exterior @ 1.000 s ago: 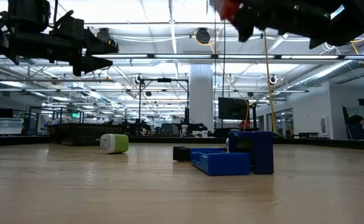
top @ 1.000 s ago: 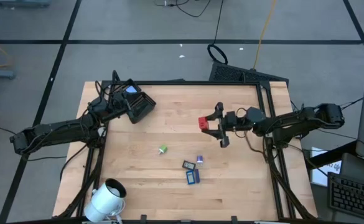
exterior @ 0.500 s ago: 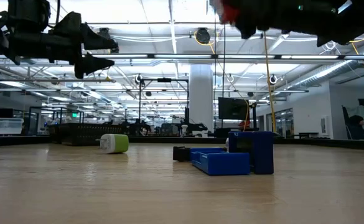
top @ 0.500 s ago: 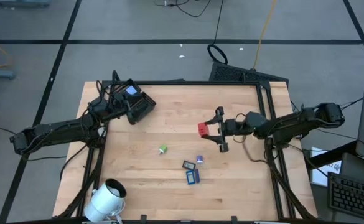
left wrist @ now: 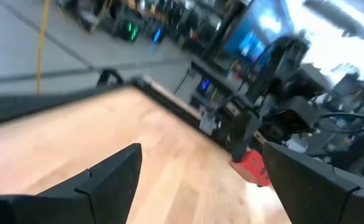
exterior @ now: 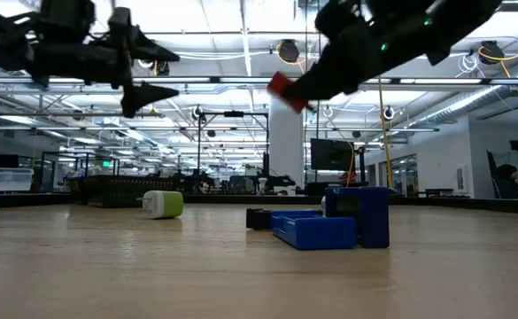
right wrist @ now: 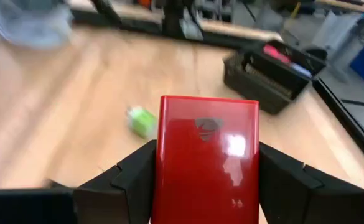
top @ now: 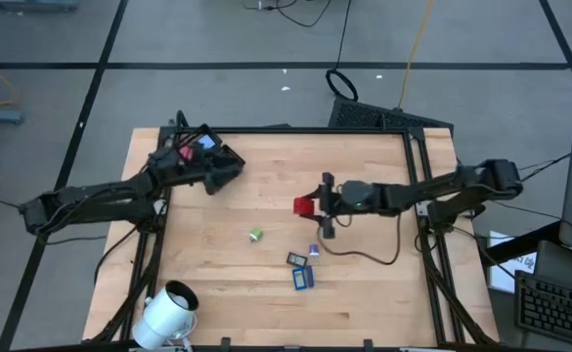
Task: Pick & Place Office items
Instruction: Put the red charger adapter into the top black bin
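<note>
The right gripper (top: 310, 205) holds a red flat item (top: 304, 205) clamped between its two fingers, raised above the table (top: 364, 293) near its middle; compared with a second ago, arm and item have travelled leftward across the table, toward the black tray (top: 217, 168) at the far left corner; in the low view the red item (exterior: 281, 90) now hangs lower and tilted, where before it sat at the very top edge of that view. The right wrist view shows the red rectangle (right wrist: 208, 158) gripped on both sides, with the green-and-white bit (right wrist: 142, 120) and the tray (right wrist: 275, 76) beyond it.

The left gripper (top: 229, 174) hovers over the tray with its fingers spread wide and nothing between them; it has shifted slightly (its arm reaches a little further than before), and red and blue contents show in the tray behind it.

The rest lies unchanged on the wood: the green-and-white bit (top: 256, 235) alone near the middle; a blue item (top: 303, 279), a dark item (top: 296, 259) and a small blue one (top: 314, 251) clustered closer to the near edge; the white cylinder (top: 171, 311) at the near left corner.
</note>
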You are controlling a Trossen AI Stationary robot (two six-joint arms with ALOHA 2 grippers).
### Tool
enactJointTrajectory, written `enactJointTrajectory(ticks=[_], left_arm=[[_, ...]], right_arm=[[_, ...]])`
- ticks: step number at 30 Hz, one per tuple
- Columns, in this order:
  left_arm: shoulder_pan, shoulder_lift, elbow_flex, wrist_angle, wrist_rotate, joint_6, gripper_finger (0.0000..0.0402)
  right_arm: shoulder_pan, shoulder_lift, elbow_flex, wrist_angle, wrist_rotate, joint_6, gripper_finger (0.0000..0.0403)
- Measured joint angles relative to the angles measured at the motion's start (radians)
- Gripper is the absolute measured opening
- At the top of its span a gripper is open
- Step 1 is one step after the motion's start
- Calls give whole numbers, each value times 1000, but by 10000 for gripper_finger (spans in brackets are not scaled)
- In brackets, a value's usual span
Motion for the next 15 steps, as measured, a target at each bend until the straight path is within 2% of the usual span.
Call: enactJointTrajectory(ticks=[4, 7, 12, 15], left_arm=[[-30, 131, 72, -54, -35, 12, 335], [-50, 236, 127, -50, -54, 12, 335], [-89, 397, 237, -45, -61, 22, 335], [-129, 487, 304, -52, -63, 43, 335]], right_arm=[[0, 96, 61, -76, 122, -86, 212], [0, 151, 89, -78, 305, -212, 212], [14, 213, 98, 33, 598, -430, 212], [34, 231, 98, 102, 692, -550, 212]])
